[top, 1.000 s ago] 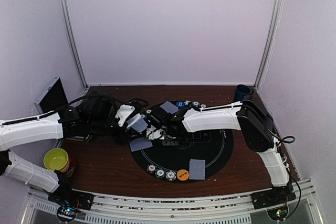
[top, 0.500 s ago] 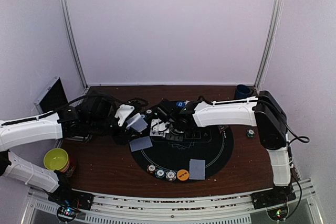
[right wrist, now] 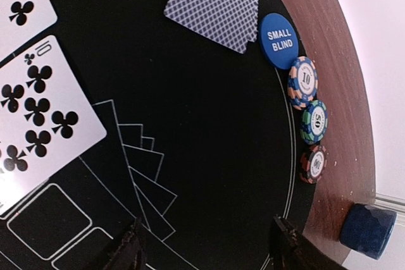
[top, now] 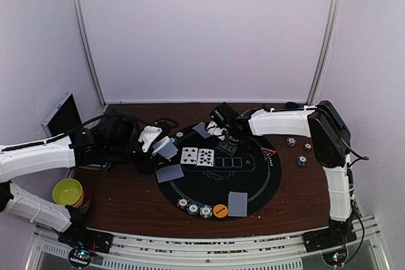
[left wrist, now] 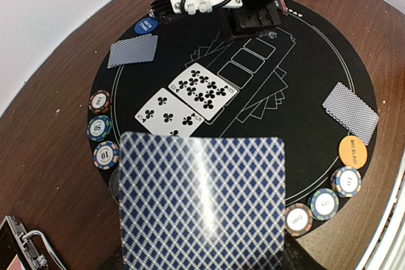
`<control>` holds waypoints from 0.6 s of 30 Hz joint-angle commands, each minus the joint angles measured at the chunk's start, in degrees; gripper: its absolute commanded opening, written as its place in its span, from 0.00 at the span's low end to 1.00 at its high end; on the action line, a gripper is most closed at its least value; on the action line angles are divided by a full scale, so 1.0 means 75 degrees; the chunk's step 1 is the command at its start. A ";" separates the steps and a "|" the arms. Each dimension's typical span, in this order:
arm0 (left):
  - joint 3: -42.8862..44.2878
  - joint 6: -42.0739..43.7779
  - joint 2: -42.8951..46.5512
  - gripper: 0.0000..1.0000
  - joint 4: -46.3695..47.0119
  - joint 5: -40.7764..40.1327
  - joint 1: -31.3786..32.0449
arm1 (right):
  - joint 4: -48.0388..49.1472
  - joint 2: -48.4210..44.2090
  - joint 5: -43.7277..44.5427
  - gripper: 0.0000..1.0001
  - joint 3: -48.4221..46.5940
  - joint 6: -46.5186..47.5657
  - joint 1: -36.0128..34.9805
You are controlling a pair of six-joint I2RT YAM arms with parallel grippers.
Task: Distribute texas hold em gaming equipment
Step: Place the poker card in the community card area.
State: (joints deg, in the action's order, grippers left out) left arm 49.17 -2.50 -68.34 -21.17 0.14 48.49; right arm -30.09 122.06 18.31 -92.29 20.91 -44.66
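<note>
Grey-blue-backed playing cards [left wrist: 202, 200], judged light, slick and bendable, best pinched by one edge, were held in the narrowly closed left end effector [top: 157, 143]; the right end effector [right wrist: 207, 243] was spread, empty, above the mat [right wrist: 209, 93].

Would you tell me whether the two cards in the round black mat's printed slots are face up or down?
Face up: both white playing cards show black club pips, side by side on the black round mat.
</note>
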 commanded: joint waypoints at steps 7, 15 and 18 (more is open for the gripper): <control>0.0048 0.0004 0.0124 0.59 0.0193 -0.0042 0.0009 | 0.0146 0.0423 -0.0677 0.69 -0.0050 -0.0221 -0.0258; 0.0054 0.0008 0.0135 0.59 0.0189 -0.0047 0.0012 | 0.0268 0.0732 -0.0579 0.70 -0.0159 -0.0267 -0.0382; 0.0053 0.0008 0.0125 0.59 0.0189 -0.0042 0.0015 | 0.0357 0.0747 -0.0520 0.70 -0.0195 -0.0291 -0.0424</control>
State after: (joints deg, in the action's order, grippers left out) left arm 49.17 -2.50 -68.34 -21.17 0.14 48.49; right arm -28.27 125.51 14.00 -92.95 19.62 -47.27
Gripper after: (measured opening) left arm 0.592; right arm 0.696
